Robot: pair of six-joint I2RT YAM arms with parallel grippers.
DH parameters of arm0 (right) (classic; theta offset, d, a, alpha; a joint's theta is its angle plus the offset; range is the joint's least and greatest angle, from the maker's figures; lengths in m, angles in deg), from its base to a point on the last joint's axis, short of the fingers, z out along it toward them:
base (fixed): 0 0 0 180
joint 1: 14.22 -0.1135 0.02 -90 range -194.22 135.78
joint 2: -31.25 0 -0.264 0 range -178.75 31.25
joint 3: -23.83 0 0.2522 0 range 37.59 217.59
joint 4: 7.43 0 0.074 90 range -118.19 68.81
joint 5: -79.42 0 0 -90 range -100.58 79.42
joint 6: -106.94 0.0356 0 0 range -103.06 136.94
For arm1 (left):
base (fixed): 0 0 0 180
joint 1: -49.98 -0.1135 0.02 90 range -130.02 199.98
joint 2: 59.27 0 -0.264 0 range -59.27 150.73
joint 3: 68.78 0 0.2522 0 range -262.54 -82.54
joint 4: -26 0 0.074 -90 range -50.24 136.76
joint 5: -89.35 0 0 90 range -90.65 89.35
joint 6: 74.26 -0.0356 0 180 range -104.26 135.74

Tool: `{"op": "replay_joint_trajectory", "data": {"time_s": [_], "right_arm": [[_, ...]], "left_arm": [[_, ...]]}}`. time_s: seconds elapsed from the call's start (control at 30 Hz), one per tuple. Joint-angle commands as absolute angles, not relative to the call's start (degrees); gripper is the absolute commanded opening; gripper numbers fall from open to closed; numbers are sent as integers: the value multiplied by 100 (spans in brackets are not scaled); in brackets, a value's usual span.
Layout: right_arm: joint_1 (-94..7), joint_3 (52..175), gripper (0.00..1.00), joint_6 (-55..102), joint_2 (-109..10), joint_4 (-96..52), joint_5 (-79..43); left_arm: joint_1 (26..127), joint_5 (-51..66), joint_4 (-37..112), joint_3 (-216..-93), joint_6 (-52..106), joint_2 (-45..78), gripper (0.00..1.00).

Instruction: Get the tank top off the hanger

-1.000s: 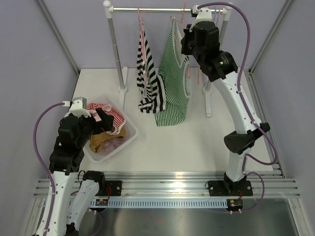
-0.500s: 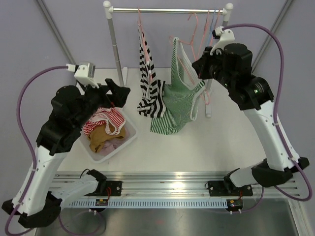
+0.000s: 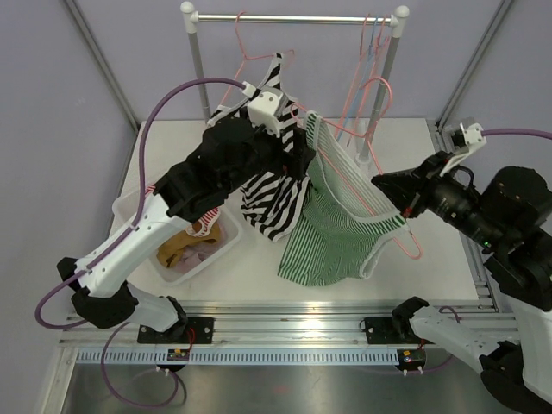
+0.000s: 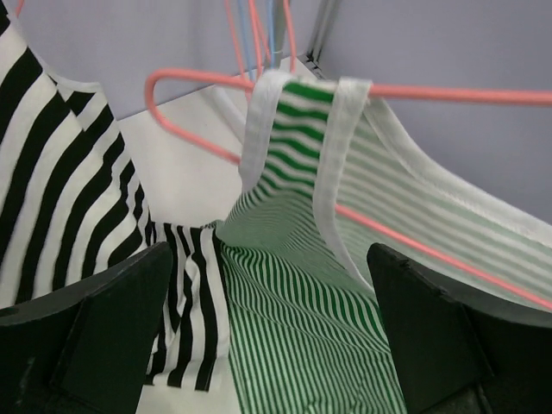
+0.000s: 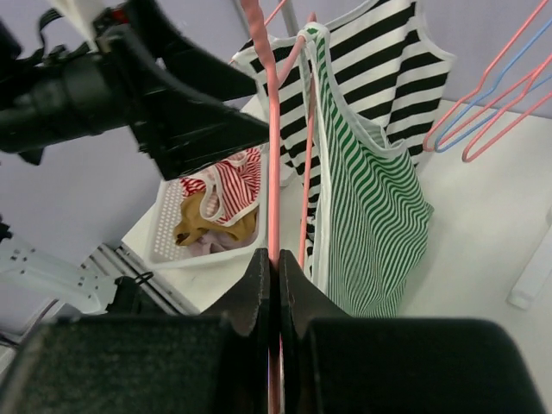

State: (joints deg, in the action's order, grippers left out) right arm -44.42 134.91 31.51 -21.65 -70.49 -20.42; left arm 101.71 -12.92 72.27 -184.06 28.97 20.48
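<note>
Laundry basket [image 5: 166,228] near-left, well apart from the action. Right gripper [image 5: 276,259] pinches the pink hanger [image 5: 273,155], arm drawn back high. It has hauled the green tank top [image 3: 332,241], still hung on the hanger, off the rail [image 3: 293,17]. Left gripper [image 4: 267,259], fingers spread, has swung across to the straps, with the black-and-white top [image 3: 274,203] crowding alongside.

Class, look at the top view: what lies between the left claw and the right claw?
The green top on its pink hanger spans that stretch, as the top view shows. The right claw grips the hanger.
</note>
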Motion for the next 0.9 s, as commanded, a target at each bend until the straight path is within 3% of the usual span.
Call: {"op": "replay_joint_trajectory", "data": {"time_s": [0.0,0.17,0.3,0.33,0.4,0.43,0.67,0.87], "right_arm": [[-4428,13286,0,3408,-1772,-6918,-2542],[-4419,13356,0,3478,-1472,-7182,-2622],[-4419,13435,0,3426,-1366,-7313,-2535],[-4419,13462,0,3382,-1357,-7348,-2447],[-4428,13444,0,3329,-1340,-7480,-2350],[-4419,13401,0,3277,-1340,-7542,-2245],[-4419,12707,0,3022,-883,-7665,-2209],[-4428,12205,0,2881,-215,-7385,-2472]], "left_arm": [[10333,-1480,6614,-18810,2672,2184,97],[10377,-1445,6525,-18897,2690,2413,79],[10377,-1523,6498,-18985,2716,2528,40],[10377,-1568,6507,-19012,2716,2554,26],[10377,-1743,6551,-19012,2716,2554,15],[10377,-1831,6569,-18994,2725,2502,3],[10255,-4009,7059,-18625,3295,2177,0],[9560,-3960,7675,-18485,4051,2097,0]]}}
